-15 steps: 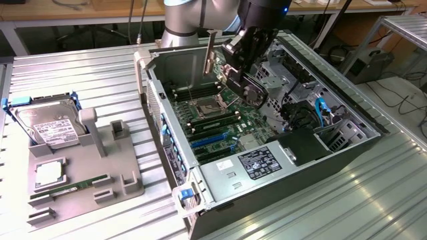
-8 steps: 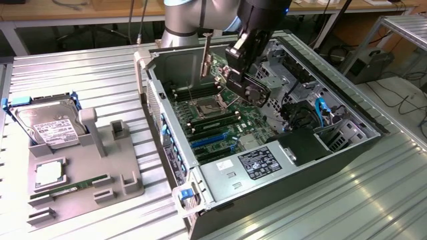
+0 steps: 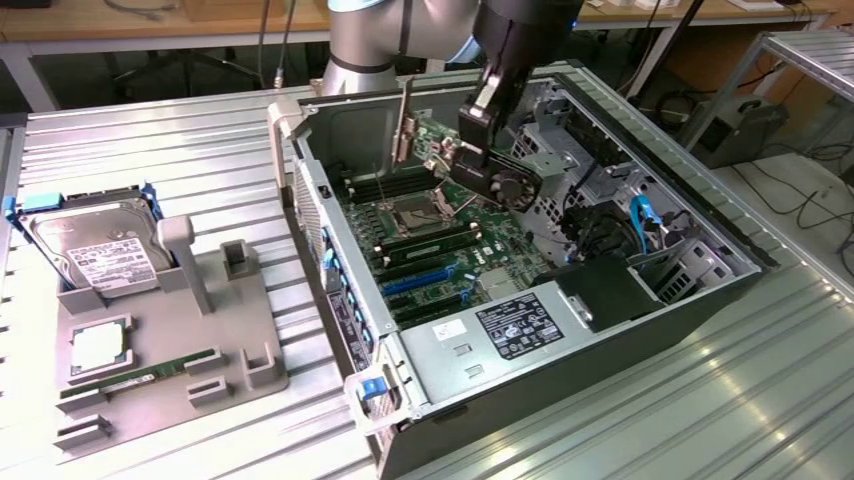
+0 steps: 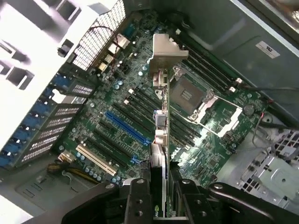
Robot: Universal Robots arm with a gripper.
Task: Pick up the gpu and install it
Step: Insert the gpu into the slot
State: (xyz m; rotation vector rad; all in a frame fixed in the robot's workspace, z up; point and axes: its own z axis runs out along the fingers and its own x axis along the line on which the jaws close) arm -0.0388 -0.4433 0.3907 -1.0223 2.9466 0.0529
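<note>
The gpu hangs in the air over the open computer case, above the motherboard. It is a thin card with a round black cooler and a silver end bracket that points towards the case's rear wall. My gripper is shut on the card's upper edge. In the wrist view the gpu appears edge-on between my black fingers, with its bracket at the far end. Under it lie the processor socket and the black slots beside it.
A grey fixture at the exterior view's left holds a silver hard drive, a square processor and a green memory stick. Inside the case are the processor socket, a labelled power supply and a blue cable.
</note>
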